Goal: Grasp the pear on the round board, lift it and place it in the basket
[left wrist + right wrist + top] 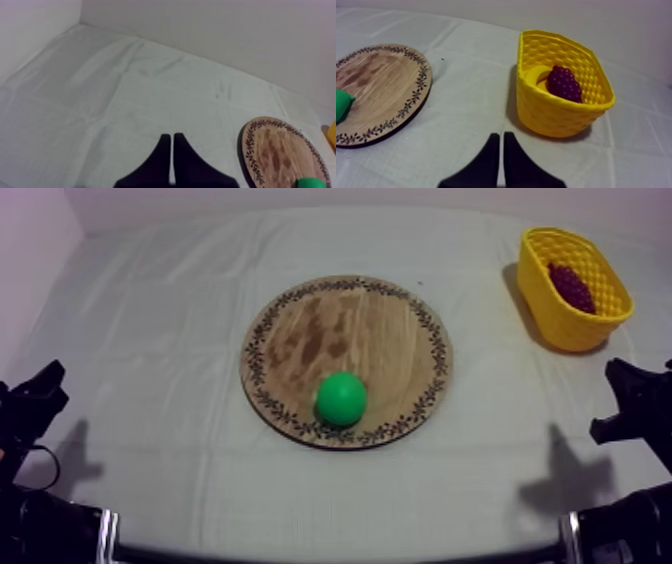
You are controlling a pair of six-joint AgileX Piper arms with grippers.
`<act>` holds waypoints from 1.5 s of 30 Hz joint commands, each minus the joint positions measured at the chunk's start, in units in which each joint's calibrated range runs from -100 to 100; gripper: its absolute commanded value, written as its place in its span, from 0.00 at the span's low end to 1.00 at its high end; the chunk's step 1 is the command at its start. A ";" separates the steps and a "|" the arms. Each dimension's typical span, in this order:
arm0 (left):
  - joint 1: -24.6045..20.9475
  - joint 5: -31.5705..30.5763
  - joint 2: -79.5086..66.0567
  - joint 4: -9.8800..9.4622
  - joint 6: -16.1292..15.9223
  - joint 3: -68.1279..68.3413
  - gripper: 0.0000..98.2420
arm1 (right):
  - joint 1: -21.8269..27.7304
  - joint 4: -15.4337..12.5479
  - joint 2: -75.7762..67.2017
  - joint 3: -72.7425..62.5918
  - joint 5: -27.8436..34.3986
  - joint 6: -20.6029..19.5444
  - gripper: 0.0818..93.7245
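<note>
Pear (341, 398): unpicked, at 6 o'clock on your wooden board (340, 318); yellow basket (560, 325) awaits; left gripper (171, 137), right gripper (501, 135) pressed together, empty

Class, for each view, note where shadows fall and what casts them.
Top view: left arm and right arm each cast a dark shadow inward on the cloth; yellow basket shades cloth toward the wooden board. Right wrist view: same basket shadow. Left wrist view: board darkens cloth beside its rim.
</note>
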 commanded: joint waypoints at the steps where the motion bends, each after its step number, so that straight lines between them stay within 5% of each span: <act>1: 0.01 -0.01 0.00 -0.02 -0.01 0.00 0.00 | -0.38 -0.05 -0.04 0.25 1.35 0.67 0.00; 13: 0.01 -0.01 0.00 -0.02 -0.01 0.00 0.00 | -0.42 -0.21 -0.04 0.21 0.15 1.39 0.00; 18: 0.01 -0.01 0.00 -0.02 -0.01 0.00 0.00 | -1.04 -3.61 1.95 -2.50 -3.40 5.83 0.00; 28: 0.01 -0.01 0.00 -0.02 -0.01 0.00 0.00 | -6.28 -5.36 16.42 -30.03 10.70 4.55 0.00; 36: 0.01 -0.01 0.00 -0.02 -0.01 0.00 0.00 | -17.28 -1.40 34.47 -56.42 23.40 -4.99 0.00; 45: 0.01 -0.01 0.00 -0.02 -0.01 0.00 0.00 | -32.86 9.77 56.26 -80.63 43.34 -20.93 0.00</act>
